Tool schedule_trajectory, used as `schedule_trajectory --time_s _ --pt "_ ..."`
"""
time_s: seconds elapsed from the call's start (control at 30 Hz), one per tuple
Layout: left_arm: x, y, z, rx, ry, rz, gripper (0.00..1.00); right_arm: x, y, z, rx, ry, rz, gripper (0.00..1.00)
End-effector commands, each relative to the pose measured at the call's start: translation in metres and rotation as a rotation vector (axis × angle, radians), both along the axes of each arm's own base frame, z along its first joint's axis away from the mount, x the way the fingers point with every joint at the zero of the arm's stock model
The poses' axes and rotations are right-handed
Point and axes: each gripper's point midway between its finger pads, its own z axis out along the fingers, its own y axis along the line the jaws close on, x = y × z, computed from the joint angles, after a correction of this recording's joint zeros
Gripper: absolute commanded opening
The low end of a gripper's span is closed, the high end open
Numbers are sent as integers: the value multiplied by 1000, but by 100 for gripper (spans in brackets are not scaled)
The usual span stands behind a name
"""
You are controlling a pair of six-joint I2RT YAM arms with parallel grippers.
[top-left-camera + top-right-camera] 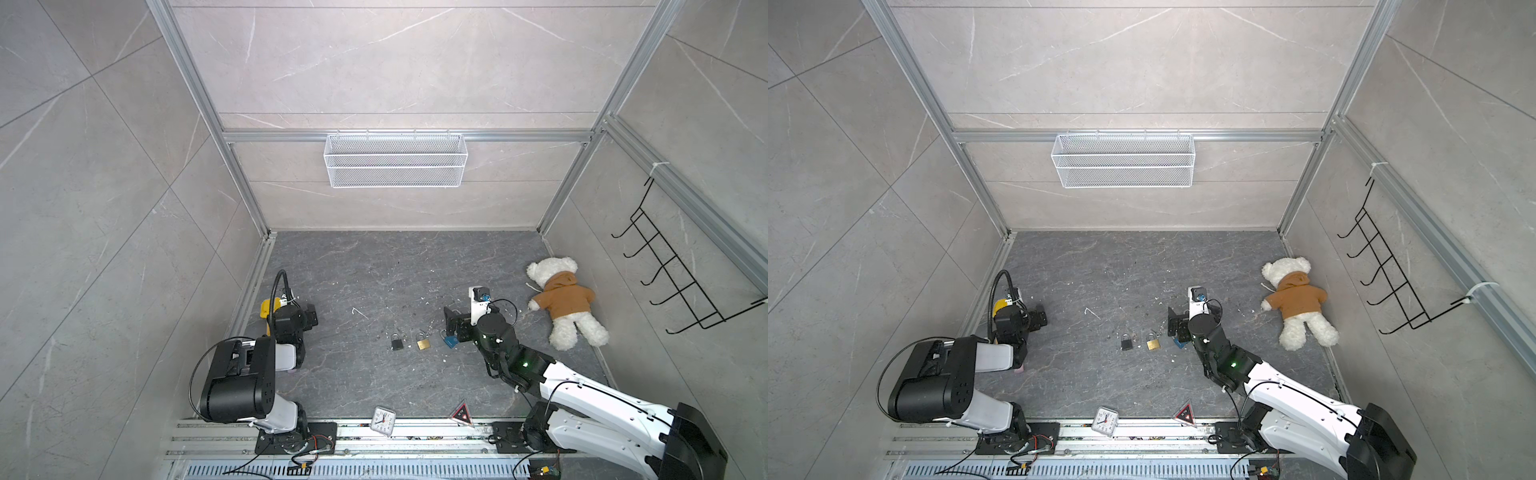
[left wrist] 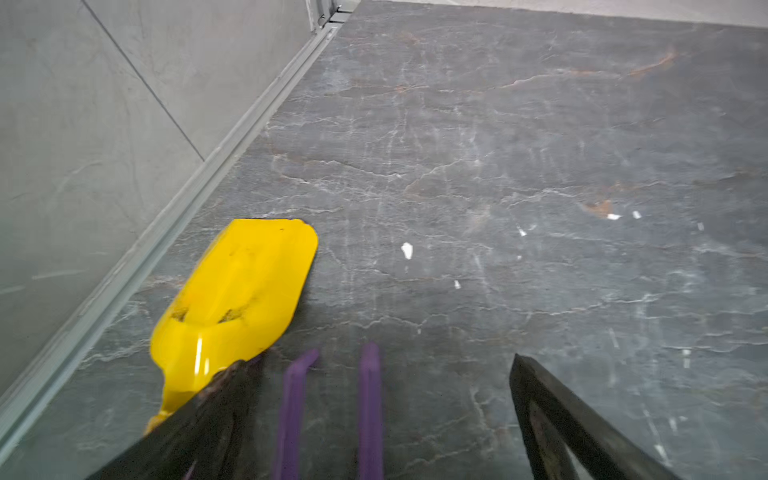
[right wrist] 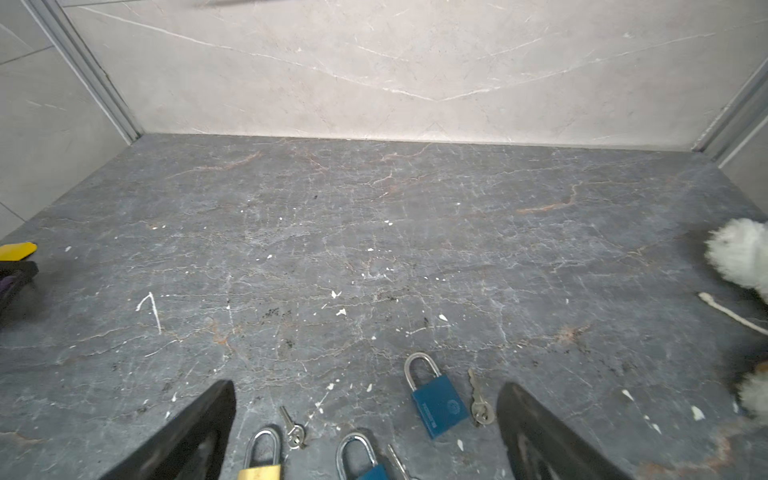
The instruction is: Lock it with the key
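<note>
My right gripper [image 3: 368,386] hangs spread wide, holding nothing, over the blue padlock [image 3: 434,405], which lies flat on the dark floor [image 3: 374,249]. I judge it is lining up on the small key [image 3: 480,405] just beside that padlock. A brass padlock [image 3: 261,461] and a second key [image 3: 293,430] lie near, crowding the approach. My left gripper [image 1: 311,316], also spread and empty, waits well apart beside a yellow scoop [image 2: 232,299]. A teddy bear [image 1: 565,303] lies on the padlock's opposite side.

The brass padlock [image 1: 423,343] lay flat with a black padlock [image 1: 397,343] near on its left, and on its right a blue padlock [image 3: 434,401], silver shackle seemingly shut, 1 small silver key [image 3: 480,401] just beside it, lying beyond a second blue padlock [image 3: 365,463].
</note>
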Motion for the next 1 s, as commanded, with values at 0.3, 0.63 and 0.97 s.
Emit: schedule_trajectory --time_s 0.3,0.63,0.97 --pt "18 -9 29 -19 -113 -53 100 9 -91 45 -112 -181 -308 100" --pt "17 -9 29 -19 -112 -53 100 69 -164 -22 -249 -137 -541 100" --pt "17 -10 28 -19 -111 -53 100 81 -156 -63 -187 -155 -401 100"
